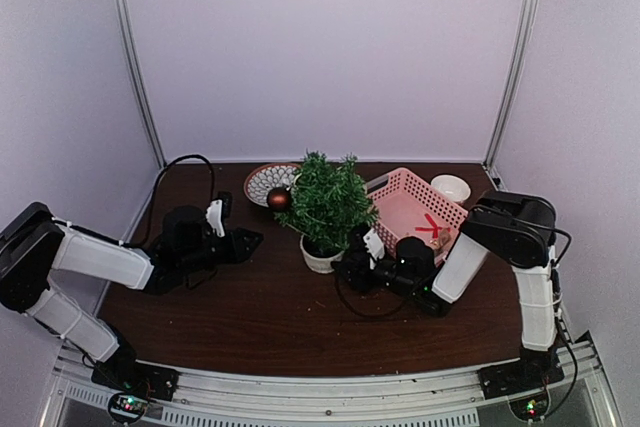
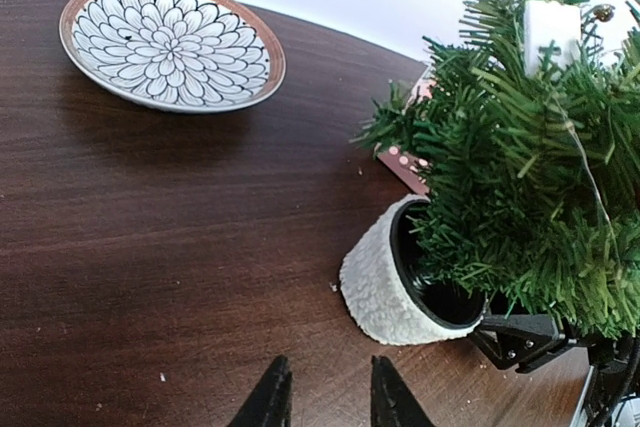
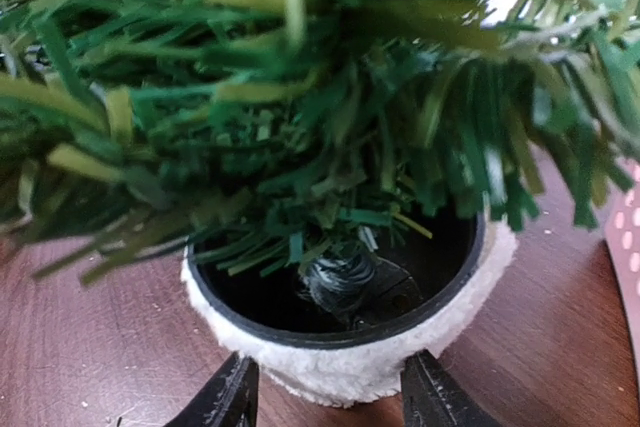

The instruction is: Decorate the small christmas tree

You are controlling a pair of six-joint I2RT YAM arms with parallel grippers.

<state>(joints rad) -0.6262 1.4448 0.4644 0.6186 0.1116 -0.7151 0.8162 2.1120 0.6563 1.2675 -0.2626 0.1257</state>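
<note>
About midway between the near and far edges of the table (image 1: 250,317), the left gripper (image 2: 328,402) pointed across bare wood left of centre. Its jaws were set narrow with a visible gap and held nothing. The right gripper (image 3: 330,397), right of centre, had its jaws spread wide with the whitish pot (image 3: 350,372) between the fingertips. Whether the pads pressed on the pot or only flanked it could not be determined. The small christmas tree (image 1: 326,202) stood upright in that pot at about the centre of the tabletop, slightly toward the far edge. One dark red bauble (image 1: 279,199) showed against its left-hand branches and appeared to hang there, so the first ornament was judged placed. No other ornament could be made out on the tree. Beyond the tree, the patterned plate (image 2: 265,47) lay near the far edge, left of centre, with nothing on it. The pink basket (image 1: 405,209) sat toward the far right corner and held a red item (image 1: 432,228) too small to identify, probably a decoration not yet placed. A small white bowl (image 1: 451,187) stood in the far right corner. Most of the task was judged outstanding.
</note>
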